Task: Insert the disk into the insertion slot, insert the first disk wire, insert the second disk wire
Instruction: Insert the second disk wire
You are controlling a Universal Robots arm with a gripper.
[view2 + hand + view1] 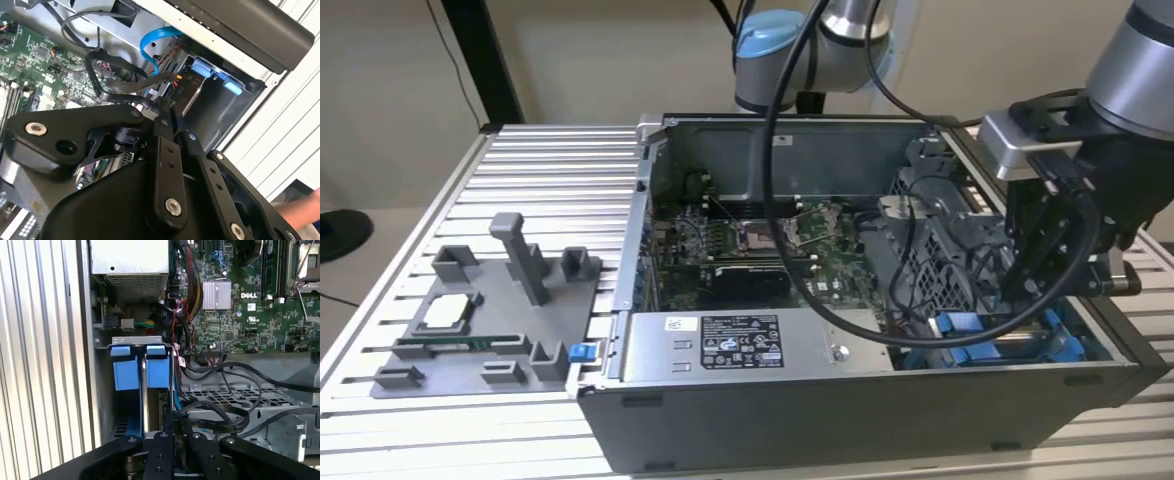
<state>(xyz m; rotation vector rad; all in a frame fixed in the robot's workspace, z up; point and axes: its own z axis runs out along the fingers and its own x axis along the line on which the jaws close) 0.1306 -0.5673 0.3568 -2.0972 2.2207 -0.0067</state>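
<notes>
Two black fingers (167,117) of the gripper (179,427), seen nearest in both wrist views, stand pressed together with no gap between them, pinched on what appears to be a black wire (220,410) or its plug beside the drive bay; the exact thing held cannot be told. Just beyond the fingertips lies the insertion slot (137,367), its blue rails and tabs at the near corner of the grey computer case (854,420). The disk (159,405) appears already seated between those rails, edge-on, so the first step is judged done, while the wire steps seem to be under way; whether either wire is plugged in cannot be told. Farther off lie the green motherboard (240,315) and, outside the case, the ribbed desk (547,180).
</notes>
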